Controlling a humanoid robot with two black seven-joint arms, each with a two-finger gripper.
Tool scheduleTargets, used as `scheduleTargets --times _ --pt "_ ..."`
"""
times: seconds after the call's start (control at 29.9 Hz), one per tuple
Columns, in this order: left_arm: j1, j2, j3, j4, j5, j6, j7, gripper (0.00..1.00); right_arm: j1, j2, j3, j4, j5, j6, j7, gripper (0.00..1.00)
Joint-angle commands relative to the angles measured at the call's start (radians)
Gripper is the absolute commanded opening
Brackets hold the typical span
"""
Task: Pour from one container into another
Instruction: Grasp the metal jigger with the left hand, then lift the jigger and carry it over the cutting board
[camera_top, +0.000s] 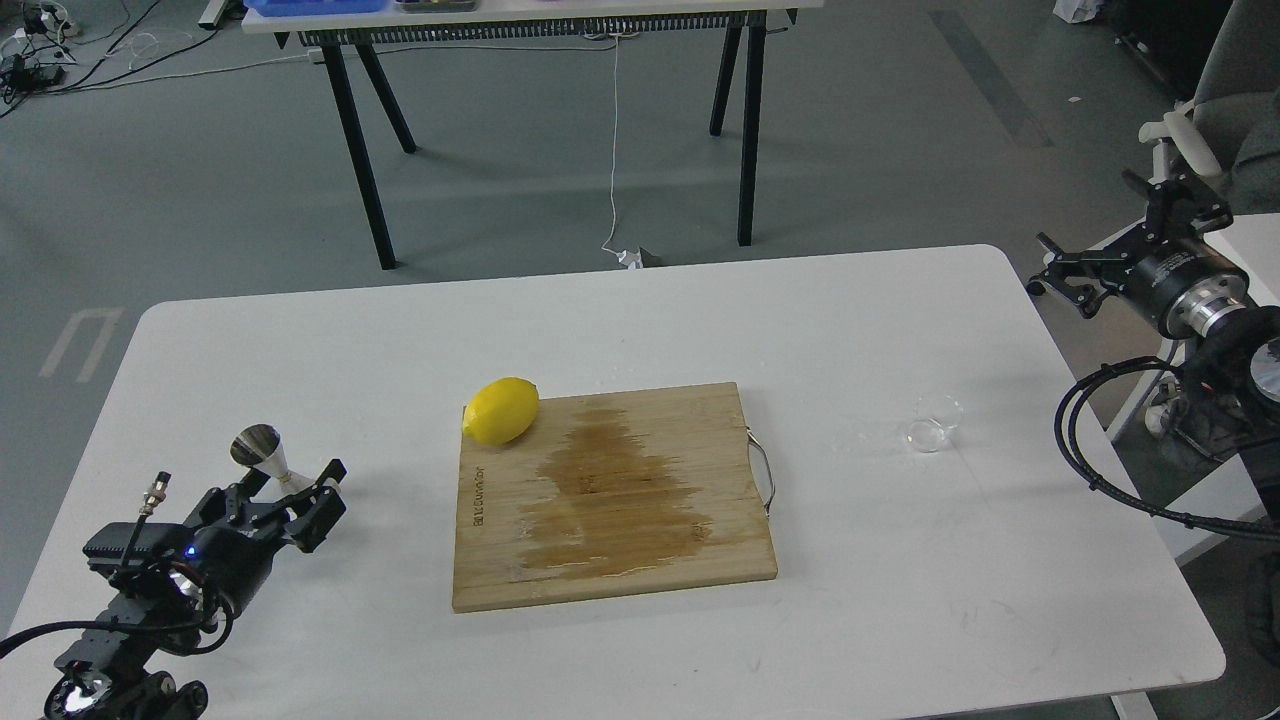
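Observation:
The steel jigger stands upright at the table's left side, its lower cone partly hidden behind my left gripper. That gripper is open, one finger on each side of the jigger's base, and I cannot tell whether it touches it. The tiny clear glass cup stands alone at the right of the table, on a faint wet patch. My right gripper hangs open past the table's right edge, up and to the right of the cup and well apart from it.
A wooden cutting board with a dark wet stain lies mid-table, a metal handle on its right side. A yellow lemon rests on its far left corner. Cables loop by my right arm.

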Motion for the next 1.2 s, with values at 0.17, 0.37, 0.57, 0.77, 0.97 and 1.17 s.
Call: scheduleTargets --times 0.17,0.37,0.57,0.77,0.97,1.17 --pt "-0.054 -0.038 0.002 0.094 0.002 0.000 0.000 0.77 -0.002 -0.013 0.000 0.000 0.001 0.000 0.000 0.99" --pt "-0.059 -0.041 0.015 0.129 -0.011 0.000 0.000 0.29 -0.011 -0.014 0.002 0.012 0.001 0.000 0.000 0.99" --pt "-0.059 -0.041 0.029 0.129 -0.044 0.000 0.000 0.07 -0.026 -0.014 0.002 0.018 0.001 0.000 0.000 0.99" --pt "-0.072 -0.034 0.029 0.120 -0.044 0.000 0.000 0.02 -0.033 -0.014 0.009 0.020 0.001 0.000 0.000 0.99" --pt "-0.140 -0.022 0.026 0.059 -0.046 0.000 0.000 0.02 -0.031 -0.014 0.029 0.020 0.001 0.000 0.000 0.99" --pt "-0.350 0.058 0.028 -0.111 -0.051 0.000 0.000 0.03 -0.020 -0.014 0.039 0.017 -0.003 0.000 0.000 0.99"
